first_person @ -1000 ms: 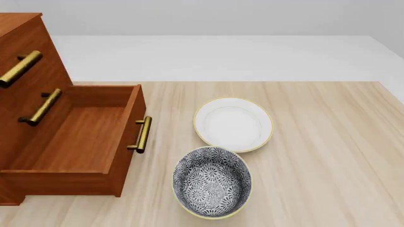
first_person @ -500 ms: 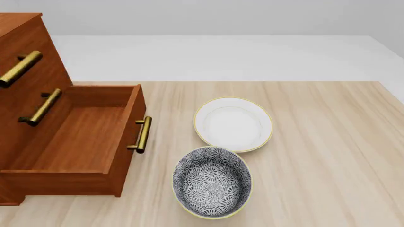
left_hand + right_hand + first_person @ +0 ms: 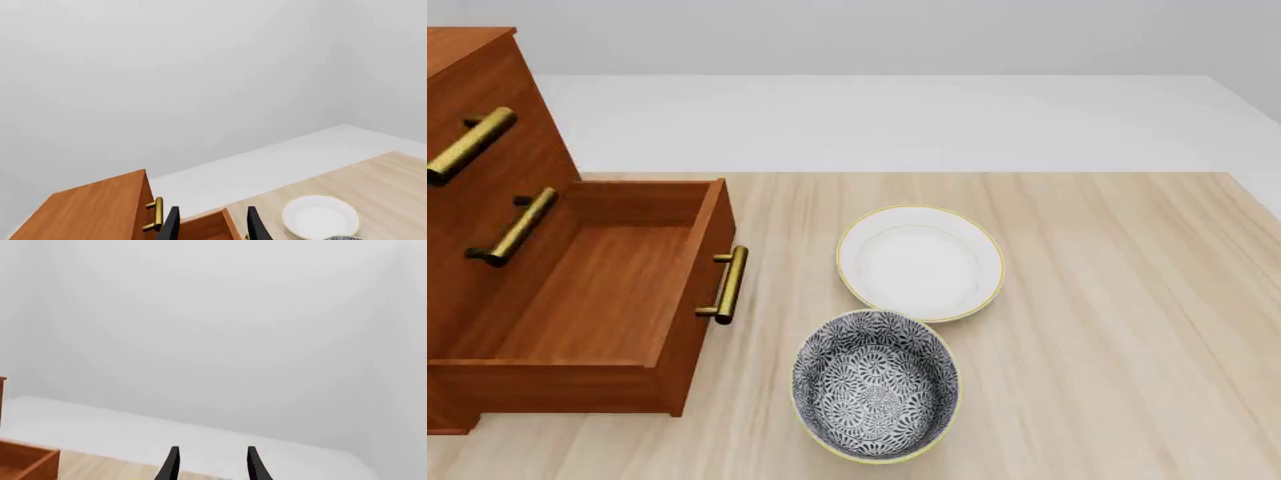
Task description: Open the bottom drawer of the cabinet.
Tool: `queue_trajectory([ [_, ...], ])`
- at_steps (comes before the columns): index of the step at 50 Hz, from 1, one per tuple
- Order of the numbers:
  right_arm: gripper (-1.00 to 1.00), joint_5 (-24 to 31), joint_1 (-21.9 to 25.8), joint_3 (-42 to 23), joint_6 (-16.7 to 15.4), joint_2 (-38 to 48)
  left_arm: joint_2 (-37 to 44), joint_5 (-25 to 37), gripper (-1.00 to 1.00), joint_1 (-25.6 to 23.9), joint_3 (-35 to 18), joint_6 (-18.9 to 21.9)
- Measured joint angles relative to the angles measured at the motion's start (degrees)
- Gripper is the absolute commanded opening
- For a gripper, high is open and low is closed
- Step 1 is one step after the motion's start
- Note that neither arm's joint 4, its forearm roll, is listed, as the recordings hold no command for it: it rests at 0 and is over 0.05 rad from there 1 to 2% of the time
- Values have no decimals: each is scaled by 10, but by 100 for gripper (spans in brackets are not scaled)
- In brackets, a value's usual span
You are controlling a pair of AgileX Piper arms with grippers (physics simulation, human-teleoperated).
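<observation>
Left wrist view: left gripper point(image 3: 212, 225) raised well above the table, dark fingers point(image 3: 171, 226) spread apart with nothing between them. Beyond the tips, the cabinet point(image 3: 93, 210) top, one brass upper handle point(image 3: 156, 214), and a slice of the pulled-out bottom drawer point(image 3: 210, 227). Farther off on the wooden table point(image 3: 387, 185), a white plate point(image 3: 321, 217); at the frame edge, a sliver of what is probably the patterned bowl point(image 3: 343, 238).

Front view: cabinet point(image 3: 481, 90) at the table's left side. Bottom drawer point(image 3: 594, 290) drawn far out toward the right, interior bare, brass bar handle point(image 3: 730, 284) on its front panel. Two upper drawers shut, upper handles point(image 3: 470, 145) above. White plate point(image 3: 920, 263) right of the drawer front, well apart from it; patterned bowl point(image 3: 876, 385) just beside the plate's near rim. No gripper seen here.

Right wrist view: right gripper point(image 3: 212, 465) also lifted high, fingers point(image 3: 253, 465) parted, nothing held. Mostly blank wall; a corner of the bottom drawer point(image 3: 27, 460) low at one side.
</observation>
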Motion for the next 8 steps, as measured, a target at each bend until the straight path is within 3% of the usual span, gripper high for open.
queue_trajectory([
  [8, 100, 31, -4, -11, -3, 0, 0, 24, 100, 15, -30, 8],
])
